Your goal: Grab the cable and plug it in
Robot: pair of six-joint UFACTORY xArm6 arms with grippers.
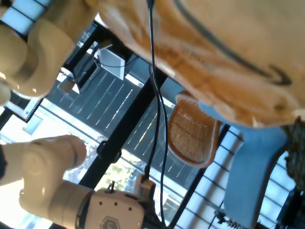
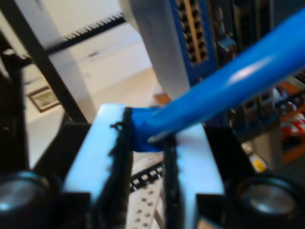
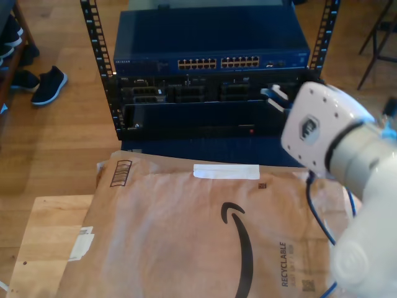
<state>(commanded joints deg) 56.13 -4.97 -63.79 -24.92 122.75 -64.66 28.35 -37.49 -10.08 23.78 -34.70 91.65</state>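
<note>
The bright blue cable (image 2: 228,81) runs out from between the white pads of my second gripper (image 2: 145,143), which is shut on it. Its end connector sticks out past the pads. Just beyond stands the blue network switch (image 2: 190,28) with its rows of ports. In the exterior view my second gripper (image 3: 276,96) reaches the rack's front at the exterior view's right, just below the switch (image 3: 211,46). The cable (image 3: 317,217) hangs down under the white arm (image 3: 335,136). The first wrist view looks past a white arm (image 1: 71,200) and a black wire (image 1: 155,95).
A large brown cardboard package (image 3: 205,236) lies in front of the rack, also seen as the package (image 1: 214,38). Black rack rails (image 3: 93,37) flank the switch. A wooden board (image 3: 43,236) sits at the exterior view's lower left; shoes (image 3: 46,84) rest on the floor at its upper left.
</note>
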